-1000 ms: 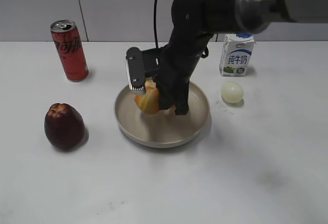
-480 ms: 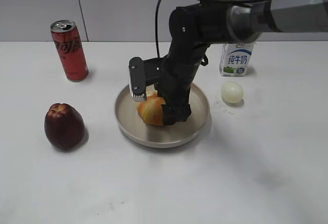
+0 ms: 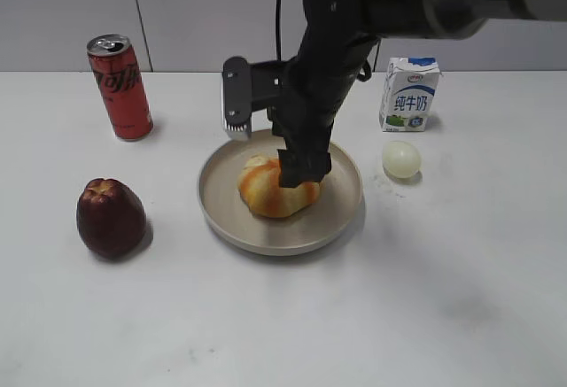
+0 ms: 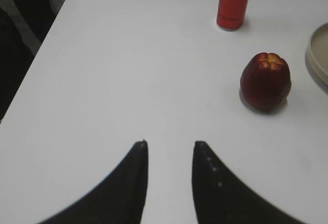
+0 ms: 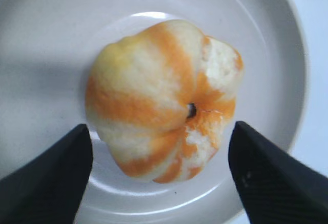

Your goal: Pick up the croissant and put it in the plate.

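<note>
Only the right arm was in the exterior view, and it alone was at work: the right gripper (image 5: 160, 175) hung just above the plate (image 3: 344, 205) with its fingers (image 5: 48, 180) spread wide, one to each side of the croissant (image 5: 161, 103) and clear of it in the right wrist view. That pastry lay inside the plate, near its middle, resting on the plate's floor with nothing gripping it. From the exterior view one dark finger seemed to overlap the croissant's upper edge, though the angle was too poor to say whether it touched; the wrist view suggested it did not. The left gripper (image 4: 169, 149) sat well apart over the bare desk (image 4: 128, 70), its fingers parted with nothing between them, the apple (image 4: 265, 81) and cola can (image 4: 233, 3) ahead of it. By my judgement the placing step was done and the release was the step in hand, so the task looked all but finished. What the next move would call for was a straight lift away from the plate, fingers kept wide so they would not drag the croissant over the rim, and enough height to clear the milk carton (image 3: 409, 95) and egg (image 3: 400, 159) nearby.
</note>
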Motion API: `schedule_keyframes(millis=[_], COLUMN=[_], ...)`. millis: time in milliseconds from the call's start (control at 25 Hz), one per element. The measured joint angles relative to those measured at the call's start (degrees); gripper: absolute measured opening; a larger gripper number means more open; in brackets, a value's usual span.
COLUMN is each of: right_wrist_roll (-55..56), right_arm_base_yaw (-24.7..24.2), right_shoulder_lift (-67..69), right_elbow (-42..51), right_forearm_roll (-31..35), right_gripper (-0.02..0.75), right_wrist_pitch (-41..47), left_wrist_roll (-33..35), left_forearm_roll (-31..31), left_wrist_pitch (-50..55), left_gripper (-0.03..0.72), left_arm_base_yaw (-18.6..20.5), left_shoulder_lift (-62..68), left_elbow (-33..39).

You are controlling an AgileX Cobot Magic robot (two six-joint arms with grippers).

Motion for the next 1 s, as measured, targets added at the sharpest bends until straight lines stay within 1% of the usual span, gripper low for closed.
schedule_keyframes(millis=[120,240,360,480,680,800,1000], right_wrist_roll=[11.74,25.82,40.07,50.17,58.65,60.21,59.53], right_arm_base_yaw=[-0.32,-1.35,-4.28,-8.49,-17.57,-23.32,-32.34], right_shoulder_lift=[-2.88,-4.58,-4.72,-4.72,-4.72,-4.73,-5.80], right_elbow=[0.00,-1.16,-4.78,-8.97,-13.67,-13.97,-13.82], right_forearm_roll=[-1.43,-6.73,-11.45,-13.31,-13.46,-12.10,-6.73], right_gripper=[0.575,0.528,0.483,0.449,0.433,0.433,0.433], right_wrist_pitch=[-0.40,0.10,3.75,9.51,18.51,22.86,24.16], left_wrist_roll=[0.00,0.00,0.00,0.00,0.00,0.00,0.00], left_forearm_roll=[0.00,0.00,0.00,0.00,0.00,0.00,0.00], left_wrist_pitch=[0.00,0.00,0.00,0.00,0.00,0.00,0.00], left_gripper=[0.234,0.234,0.234,0.234,0.234,0.234,0.234], left_arm_base_yaw=[0.00,0.00,0.00,0.00,0.00,0.00,0.00], left_shoulder_lift=[0.00,0.00,0.00,0.00,0.00,0.00,0.00], left_elbow=[0.00,0.00,0.00,0.00,0.00,0.00,0.00])
